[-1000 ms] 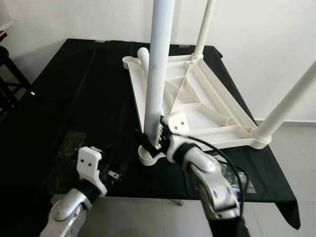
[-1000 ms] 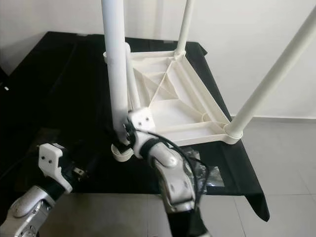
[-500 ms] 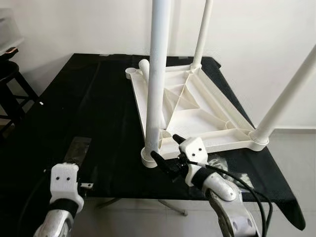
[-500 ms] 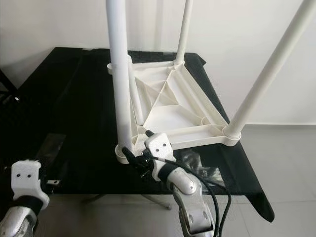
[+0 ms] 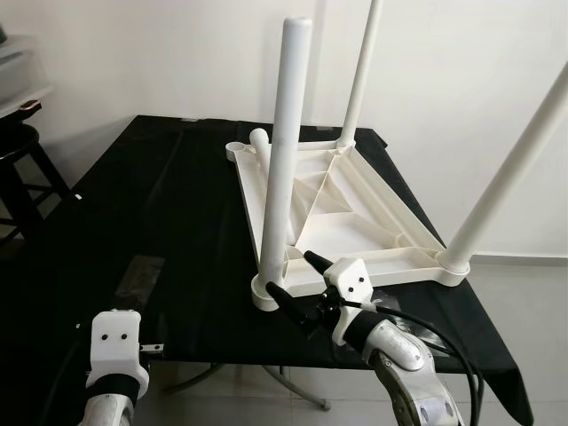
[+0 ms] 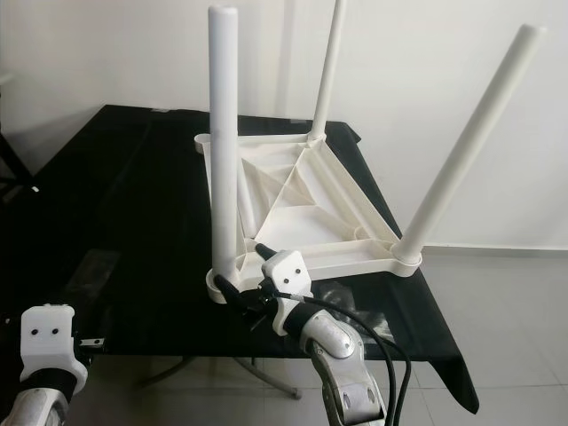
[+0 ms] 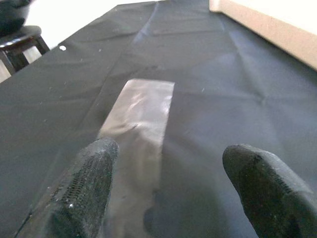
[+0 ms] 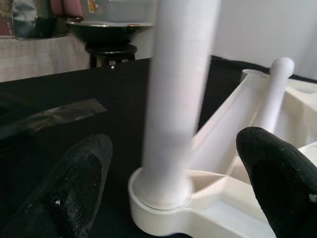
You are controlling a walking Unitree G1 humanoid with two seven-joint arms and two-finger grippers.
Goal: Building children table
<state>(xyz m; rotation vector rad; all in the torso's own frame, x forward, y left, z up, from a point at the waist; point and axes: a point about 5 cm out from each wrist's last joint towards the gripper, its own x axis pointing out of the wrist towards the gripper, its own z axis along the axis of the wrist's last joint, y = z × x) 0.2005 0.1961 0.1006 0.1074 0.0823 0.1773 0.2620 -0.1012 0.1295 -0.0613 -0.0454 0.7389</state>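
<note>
A white children's table top (image 5: 355, 209) lies upside down on a table covered in black cloth (image 5: 160, 204). Three white legs stand in its corner sockets: the near leg (image 5: 284, 151), a back leg (image 5: 359, 80) and a right leg (image 5: 519, 169). Another leg (image 5: 260, 144) lies along the top's left rim. My right gripper (image 5: 293, 275) is open, just in front of the near leg's base (image 8: 161, 191) and not touching it. My left gripper (image 7: 168, 183) is open, low over the cloth at the front left, above a clear plastic strip (image 7: 141, 111).
A black stool (image 5: 18, 151) stands left of the table. A crumpled clear bag (image 6: 351, 297) lies on the cloth by my right arm. The table's front edge (image 5: 222, 359) runs just before my wrists. A white wall is behind, and tiled floor (image 5: 532, 302) to the right.
My right gripper has come off the near leg's base and drawn back a little toward me. The left arm has dropped lower. The camera has pulled back, so the legs' tops show.
</note>
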